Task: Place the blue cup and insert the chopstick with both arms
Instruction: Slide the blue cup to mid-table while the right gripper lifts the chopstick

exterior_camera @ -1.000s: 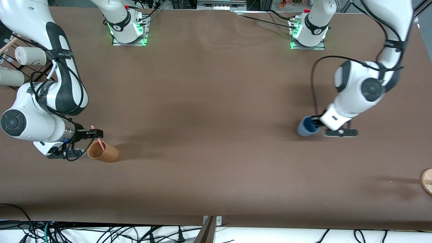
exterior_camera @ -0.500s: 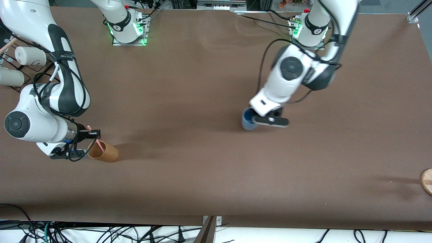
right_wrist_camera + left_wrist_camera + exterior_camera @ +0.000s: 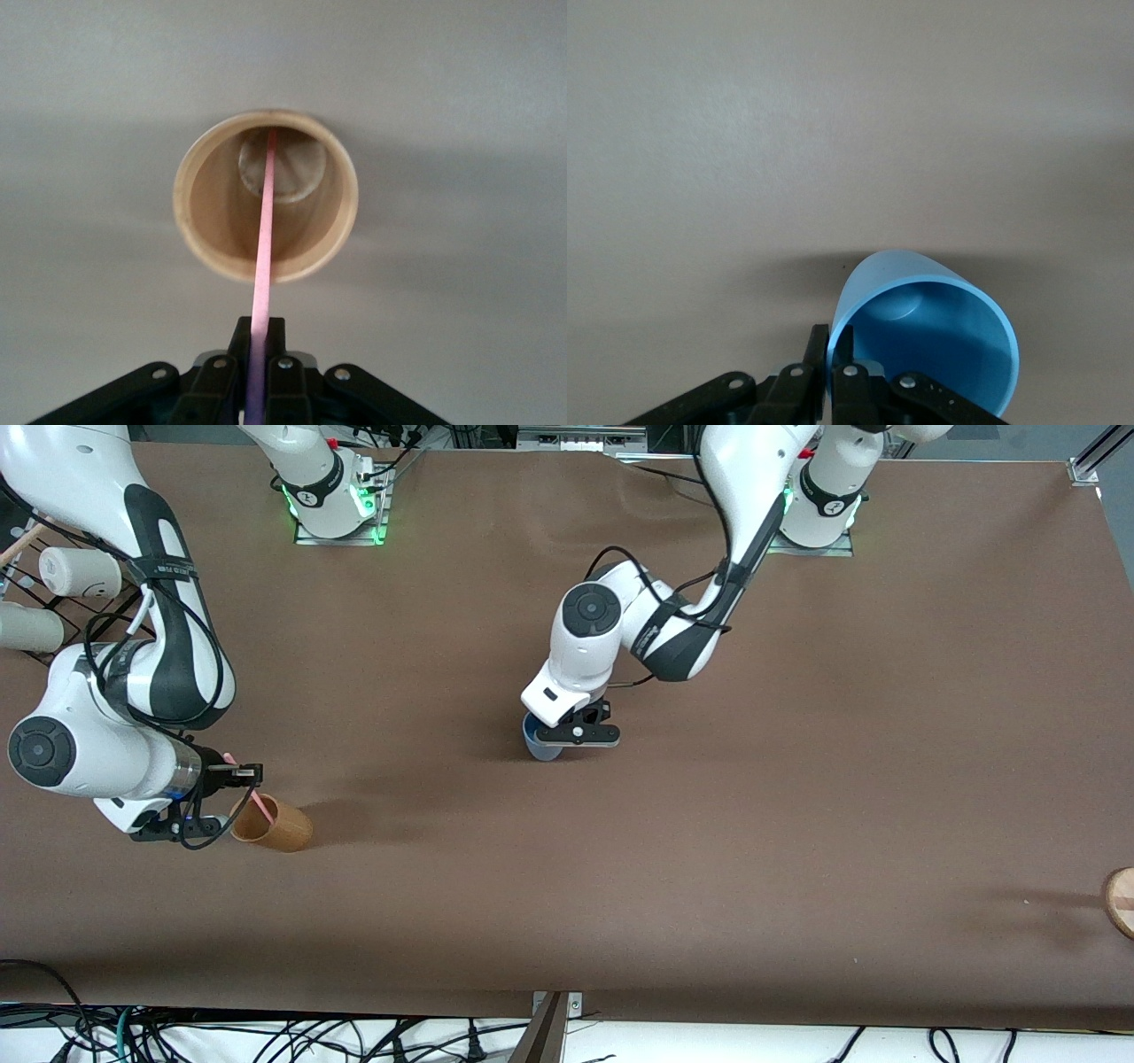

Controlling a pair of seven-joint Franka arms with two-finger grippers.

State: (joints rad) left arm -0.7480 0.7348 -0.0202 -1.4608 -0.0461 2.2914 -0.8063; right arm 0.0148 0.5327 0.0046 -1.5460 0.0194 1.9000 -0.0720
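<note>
My left gripper (image 3: 567,735) is shut on the rim of the light-blue cup (image 3: 539,746) and holds it upright at the table's middle, on the table or just above it. In the left wrist view one finger is inside and one outside the cup (image 3: 930,332) wall, with the gripper (image 3: 833,341) pinching it. My right gripper (image 3: 244,772) is shut on the upper end of the pale-pink chopstick (image 3: 260,804). The chopstick's lower end rests inside the tan cup (image 3: 283,830) at the right arm's end. The right wrist view shows the gripper (image 3: 258,332), chopstick (image 3: 264,248) and tan cup (image 3: 213,230).
A wire rack with white cups (image 3: 80,571) stands at the right arm's end of the table. A round wooden piece (image 3: 1121,902) sits at the table edge at the left arm's end. Cables lie along the edge nearest the front camera.
My left arm has carried the blue cup from the left arm's end to the table's middle. My right gripper has stayed almost still with the chopstick in the tan cup.
</note>
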